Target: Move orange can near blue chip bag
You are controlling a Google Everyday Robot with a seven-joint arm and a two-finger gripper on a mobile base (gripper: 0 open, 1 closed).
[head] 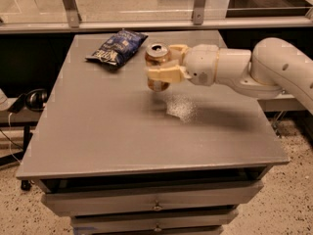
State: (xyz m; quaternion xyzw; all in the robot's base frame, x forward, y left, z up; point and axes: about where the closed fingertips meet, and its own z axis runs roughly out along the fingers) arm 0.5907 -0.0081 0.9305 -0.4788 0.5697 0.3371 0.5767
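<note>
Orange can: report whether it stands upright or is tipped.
Upright. The orange can shows its silver top facing up and its sides vertical, held in the gripper just right of the blue chip bag.

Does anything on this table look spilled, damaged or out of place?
One thing: a pale speckled patch on the table, close to the orange can that the gripper holds upright. Spill or glare, I cannot tell.

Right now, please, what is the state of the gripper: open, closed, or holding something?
Gripper: closed on the orange can, over the table, just right of the blue chip bag.
</note>
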